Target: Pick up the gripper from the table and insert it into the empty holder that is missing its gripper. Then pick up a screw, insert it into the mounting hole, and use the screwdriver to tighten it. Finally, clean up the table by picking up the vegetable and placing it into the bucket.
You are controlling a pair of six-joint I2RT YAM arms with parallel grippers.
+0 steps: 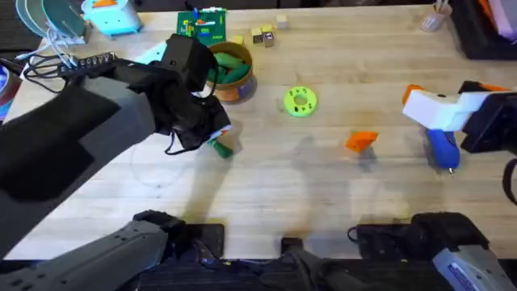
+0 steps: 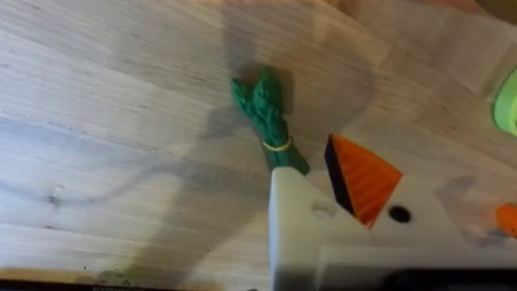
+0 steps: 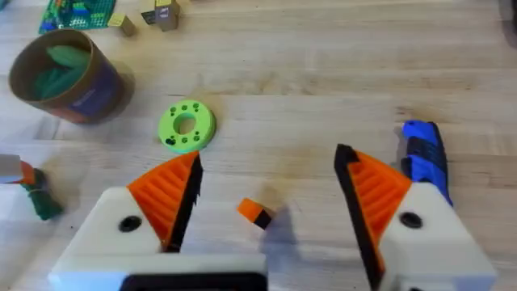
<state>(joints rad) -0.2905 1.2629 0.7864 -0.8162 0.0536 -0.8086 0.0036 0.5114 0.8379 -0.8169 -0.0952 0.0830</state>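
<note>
overhead, left arm: the left gripper (image 1: pixel 212 133) is hanging low over the table (image 1: pixel 266 202), with the vegetable (image 1: pixel 220 146) just under its tip; it is probably reaching there for the clean-up step.
overhead, bucket: the bucket (image 1: pixel 233 73) is sitting just beyond the left gripper, near enough for a short carry; green pieces are lying inside it.
overhead, right arm: the right gripper (image 1: pixel 416 103) is hovering at the far right, with the screwdriver (image 1: pixel 443 148) lying just beside and below it.
overhead, loose part: the small orange gripper (image 1: pixel 361 141) is resting on the wood, near the right gripper and well apart from the left one; the lime-green disc (image 1: pixel 300 101) is lying between the two arms.
left wrist, grasp: the vegetable (image 2: pixel 266 113) is lying flat with its banded end running under the white finger; one orange pad (image 2: pixel 363 179) is showing beside it. whether the left fingers are apart or clamped on it cannot be told.
right wrist, fingers: the right gripper (image 3: pixel 271 190) is standing wide apart and holding nothing.
right wrist, targets: the orange gripper (image 3: pixel 255 212) is sitting between the spread pads, so a descent would likely bracket it; the screwdriver (image 3: pixel 423 153) is lying just outside one finger.
right wrist, background: the bucket (image 3: pixel 65 74) and the disc (image 3: pixel 187 126) are sitting farther ahead.
</note>
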